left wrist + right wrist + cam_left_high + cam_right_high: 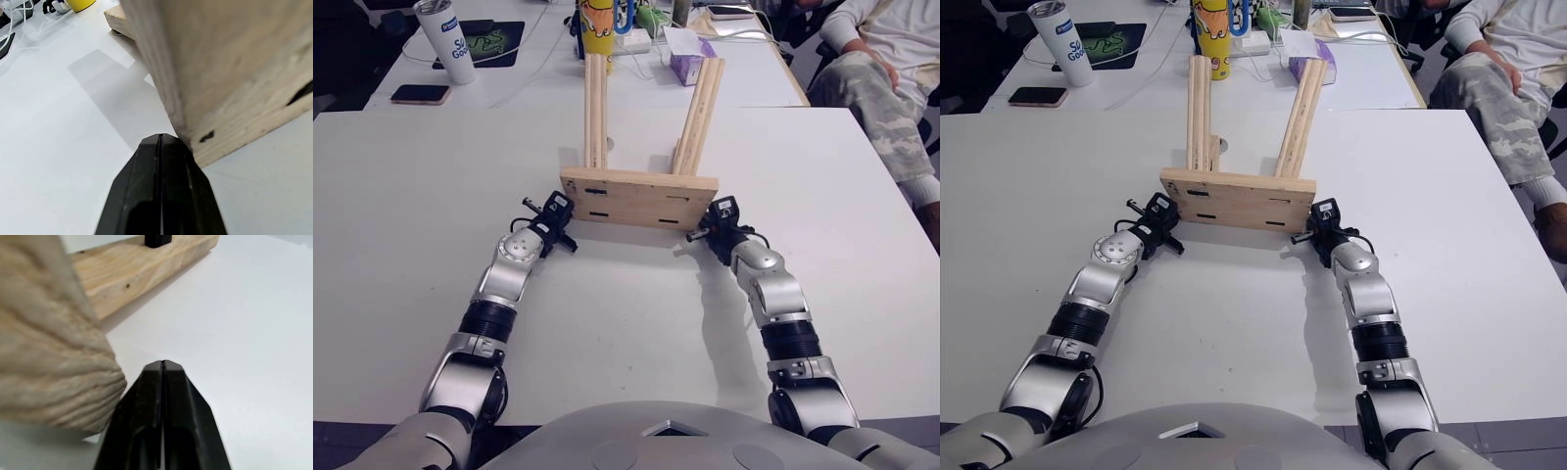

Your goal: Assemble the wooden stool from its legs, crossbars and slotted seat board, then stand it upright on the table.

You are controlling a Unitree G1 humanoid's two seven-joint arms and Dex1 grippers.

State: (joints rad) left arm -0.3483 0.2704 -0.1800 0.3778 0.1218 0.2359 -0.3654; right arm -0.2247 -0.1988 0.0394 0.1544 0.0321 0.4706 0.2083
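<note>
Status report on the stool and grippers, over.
Left gripper, right gripper shut, flanking seat board. Stool on its side, legs pointing away. Not yet upright.

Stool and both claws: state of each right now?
Stool: lying on its side on the table, not upright.
Seat board: standing on edge, slotted face toward the robot.
Legs: joined to the board, pointing away from the robot.
Left claw: shut, empty, at the board's left end.
Right claw: shut, empty, at the board's right end.

The white rectangular table (431, 215) carries a pale wooden stool (636, 191) just past centre, seat edge down, legs pointing toward twelve o'clock.
</note>
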